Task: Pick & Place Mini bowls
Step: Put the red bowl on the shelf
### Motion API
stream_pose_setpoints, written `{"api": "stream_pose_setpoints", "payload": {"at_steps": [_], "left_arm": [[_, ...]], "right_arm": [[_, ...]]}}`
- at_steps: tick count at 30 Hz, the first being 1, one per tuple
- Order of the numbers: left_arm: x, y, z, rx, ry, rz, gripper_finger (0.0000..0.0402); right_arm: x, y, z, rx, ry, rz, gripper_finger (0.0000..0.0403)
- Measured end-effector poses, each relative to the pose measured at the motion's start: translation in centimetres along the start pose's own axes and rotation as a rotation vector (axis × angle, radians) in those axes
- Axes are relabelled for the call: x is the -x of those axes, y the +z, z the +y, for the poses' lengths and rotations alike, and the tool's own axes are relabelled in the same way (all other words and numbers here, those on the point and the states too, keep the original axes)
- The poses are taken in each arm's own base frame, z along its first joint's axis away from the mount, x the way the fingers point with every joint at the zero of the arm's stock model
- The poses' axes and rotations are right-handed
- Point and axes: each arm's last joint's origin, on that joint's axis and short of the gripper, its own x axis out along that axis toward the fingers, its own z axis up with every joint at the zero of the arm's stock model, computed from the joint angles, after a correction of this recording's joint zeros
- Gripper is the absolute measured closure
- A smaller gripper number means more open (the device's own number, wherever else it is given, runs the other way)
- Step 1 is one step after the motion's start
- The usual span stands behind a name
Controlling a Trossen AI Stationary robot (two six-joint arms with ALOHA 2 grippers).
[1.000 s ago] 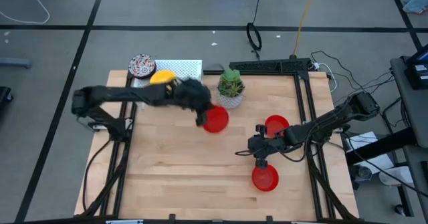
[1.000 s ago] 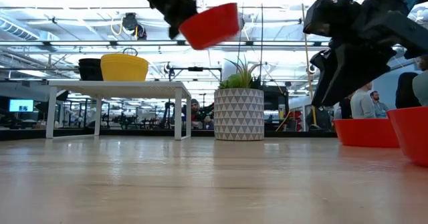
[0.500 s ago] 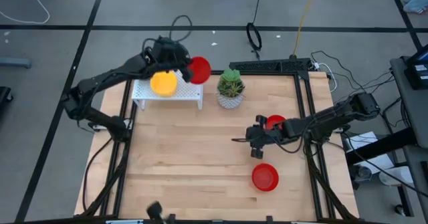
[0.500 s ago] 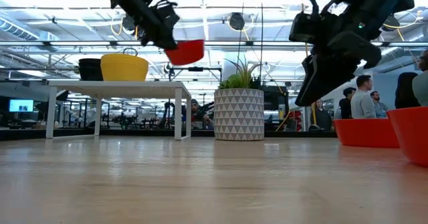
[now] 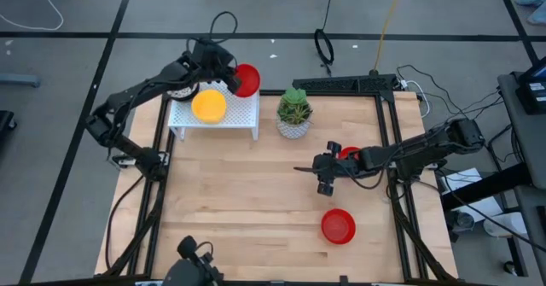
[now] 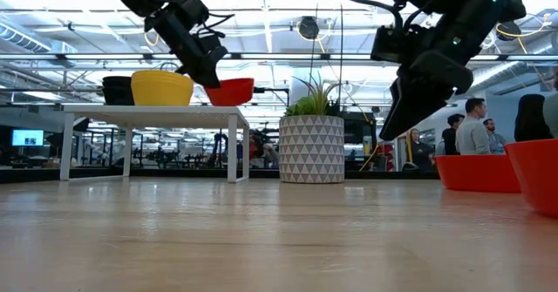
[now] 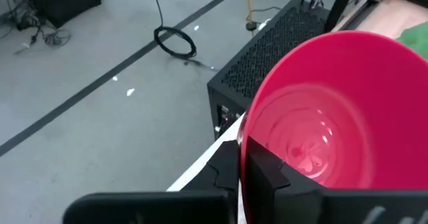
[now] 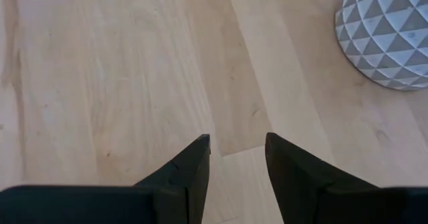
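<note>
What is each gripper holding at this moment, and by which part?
The left gripper holds a red mini bowl by its rim, above the white shelf. The right gripper is open and holds nothing.

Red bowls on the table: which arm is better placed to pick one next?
Right. Its gripper is open and empty beside the two red bowls; the left gripper already holds a red bowl over the shelf.

two bowls (image 5: 208, 106) on the rack (image 5: 239, 115), plant pot (image 5: 294, 115) just right.
</note>
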Motion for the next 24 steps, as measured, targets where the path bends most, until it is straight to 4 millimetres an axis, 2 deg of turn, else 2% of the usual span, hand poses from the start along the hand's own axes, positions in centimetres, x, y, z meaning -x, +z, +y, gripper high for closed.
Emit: {"api": "stream_pose_setpoints", "payload": {"at_steps": [10,24], "left_arm": [[0.1,-0.8,1.4,0.013,0.029,0.068,0.0377],[0.2,-1.3,1.5,-0.005,0.024,0.12,0.0376]], "right_arm": [[0.0,0.0,-0.1,-0.001,-0.002,0.0,0.0271],[0.0,0.0,-0.1,-0.002,-0.001,0.0,0.0271]]}}
